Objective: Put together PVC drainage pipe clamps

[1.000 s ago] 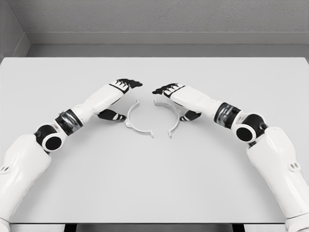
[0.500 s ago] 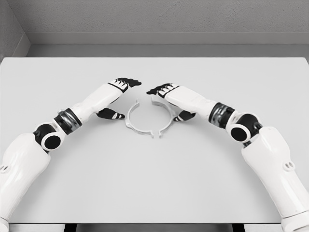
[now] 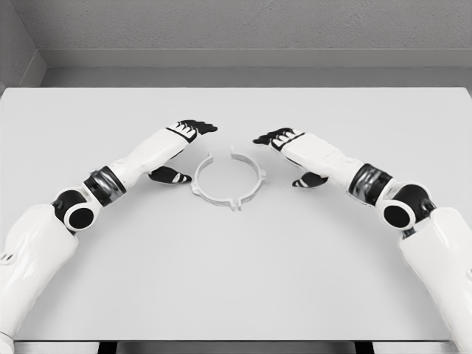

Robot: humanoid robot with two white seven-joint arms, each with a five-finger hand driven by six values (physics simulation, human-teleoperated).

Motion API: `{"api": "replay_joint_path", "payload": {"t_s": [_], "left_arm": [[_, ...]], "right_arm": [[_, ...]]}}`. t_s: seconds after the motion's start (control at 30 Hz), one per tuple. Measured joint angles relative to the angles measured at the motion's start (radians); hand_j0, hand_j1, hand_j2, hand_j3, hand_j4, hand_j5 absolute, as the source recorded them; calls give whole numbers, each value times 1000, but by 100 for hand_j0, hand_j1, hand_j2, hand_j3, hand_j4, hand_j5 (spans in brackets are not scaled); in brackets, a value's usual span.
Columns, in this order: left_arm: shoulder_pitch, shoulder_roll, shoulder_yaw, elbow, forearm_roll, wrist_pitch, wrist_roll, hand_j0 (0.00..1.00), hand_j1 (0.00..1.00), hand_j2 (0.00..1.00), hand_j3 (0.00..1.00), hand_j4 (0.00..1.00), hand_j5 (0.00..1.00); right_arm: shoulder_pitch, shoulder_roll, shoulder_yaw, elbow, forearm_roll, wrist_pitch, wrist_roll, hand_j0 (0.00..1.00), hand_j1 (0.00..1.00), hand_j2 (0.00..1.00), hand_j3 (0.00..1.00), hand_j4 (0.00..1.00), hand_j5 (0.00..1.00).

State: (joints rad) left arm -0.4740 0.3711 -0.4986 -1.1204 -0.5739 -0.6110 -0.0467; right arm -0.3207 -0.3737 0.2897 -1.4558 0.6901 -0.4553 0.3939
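Two white half-ring clamp pieces lie joined as one ring point(image 3: 228, 181) on the white table point(image 3: 236, 280), their tabs meeting at the front and with a clear gap between them at the back. My left hand point(image 3: 181, 151) rests just left of the ring, fingers spread, thumb near the left half point(image 3: 200, 182). On the other side, my right hand point(image 3: 291, 156) hovers open a short way right of the right half point(image 3: 256, 177), not touching it.
A strip of grey floor lies between the table's far edge and a grey wall point(image 3: 236, 29). Both forearms lie low over the tabletop, slanting in from the lower corners.
The right hand pushed the right half leftward until it met the left half, then let go and drew back to the right. The left hand stayed put.
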Motion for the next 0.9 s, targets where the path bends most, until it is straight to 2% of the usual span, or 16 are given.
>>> {"api": "replay_joint_path", "payload": {"t_s": [0.1, 0.17, 0.23, 0.37, 0.53, 0.7, 0.9], "left_arm": [[2, -2, -1, 0, -1, 0, 0, 100, 100, 100, 100, 100, 100], [3, -4, -1, 0, -3, 0, 0, 100, 100, 100, 100, 100, 100], [3, -5, -2, -1, -3, 0, 0, 100, 100, 100, 100, 100, 100], [3, -7, -1, -1, -3, 0, 0, 100, 100, 100, 100, 100, 100], [3, -1, 5, -8, 7, 0, 1, 100, 100, 100, 100, 100, 100], [34, 45, 8, -55, 44, 0, 2, 100, 100, 100, 100, 100, 100], [34, 87, 9, -91, 78, 0, 3, 100, 100, 100, 100, 100, 100]], "right_arm": [[149, -37, -177, -149, -42, -30, -1, 100, 100, 100, 100, 100, 100], [213, -49, -300, -218, -94, -79, 0, 100, 100, 100, 100, 100, 100], [241, -56, -387, -253, -140, -117, 1, 100, 100, 100, 100, 100, 100], [284, -60, -496, -276, -174, -147, 2, 100, 100, 100, 100, 100, 100], [293, -61, -546, -280, -184, -155, 0, 100, 100, 100, 100, 100, 100], [295, -57, -555, -280, -187, -157, -3, 100, 100, 100, 100, 100, 100], [295, -57, -553, -282, -187, -157, -4, 100, 100, 100, 100, 100, 100]]}}
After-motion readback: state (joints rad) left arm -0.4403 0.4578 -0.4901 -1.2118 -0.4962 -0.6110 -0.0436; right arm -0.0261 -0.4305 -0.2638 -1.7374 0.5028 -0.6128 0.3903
